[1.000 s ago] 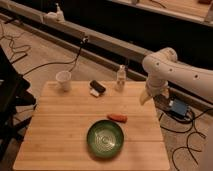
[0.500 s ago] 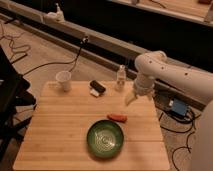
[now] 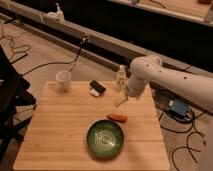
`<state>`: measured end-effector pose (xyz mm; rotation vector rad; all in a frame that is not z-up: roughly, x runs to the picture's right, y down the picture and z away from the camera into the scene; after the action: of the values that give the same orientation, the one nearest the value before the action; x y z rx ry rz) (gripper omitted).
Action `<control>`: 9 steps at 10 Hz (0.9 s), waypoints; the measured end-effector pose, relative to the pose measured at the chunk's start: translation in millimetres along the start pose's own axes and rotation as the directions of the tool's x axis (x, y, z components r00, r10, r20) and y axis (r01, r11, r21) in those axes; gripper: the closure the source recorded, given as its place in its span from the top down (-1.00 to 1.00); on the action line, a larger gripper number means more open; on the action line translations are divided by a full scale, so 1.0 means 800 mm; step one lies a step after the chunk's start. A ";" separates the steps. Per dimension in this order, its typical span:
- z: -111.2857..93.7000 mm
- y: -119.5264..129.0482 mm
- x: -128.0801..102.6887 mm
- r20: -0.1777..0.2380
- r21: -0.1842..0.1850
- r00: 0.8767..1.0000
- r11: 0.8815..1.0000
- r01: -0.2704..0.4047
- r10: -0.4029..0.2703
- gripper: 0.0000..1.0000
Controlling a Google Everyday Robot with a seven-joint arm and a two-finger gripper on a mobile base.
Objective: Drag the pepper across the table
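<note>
Presently, for the claw (image 3: pixel 120 101): low over the surface (image 3: pixel 55 132), beyond the far side of the green bowl (image 3: pixel 105 139) and a little to its right, at the end of the white arm; spread wide. For the pepper (image 3: pixel 118 117): flat on the wood just beyond the bowl's far-right rim, very close to it, between bowl and claw, seemingly not yet touched by the claw. Likely step in hand: coming down onto or beside the pepper before any drag. Risks from here, judged from the layout alone. Landing on the side away from the bowl and shoving the pepper into the rim, jamming it there or nudging the bowl along. Pressing off-centre on so slim and rounded a piece and squirting it sideways out from under. Dragging rightward from the bowl, toward the nearby edge, and tipping the pepper off. Sweeping away from the bowl toward the far edge and clipping the small bottle (image 3: pixel 120 77) or the black-and-white block (image 3: pixel 96 88), both well beyond the bowl. Safer, probably: firm contact first, then a slow pull over open wood to the bowl's far left.
</note>
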<state>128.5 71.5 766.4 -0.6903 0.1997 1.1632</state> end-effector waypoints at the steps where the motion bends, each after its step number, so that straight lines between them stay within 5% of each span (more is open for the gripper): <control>1: 0.001 0.002 -0.001 0.000 0.000 1.000 1.000 0.003 -0.003 0.60; 5: 0.022 0.007 -0.007 -0.013 0.004 1.000 1.000 0.016 -0.016 0.60; 9: 0.079 0.022 -0.011 -0.065 0.008 0.997 0.999 0.033 -0.032 0.60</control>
<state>96.8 105.6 813.0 -0.7213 0.2481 1.1091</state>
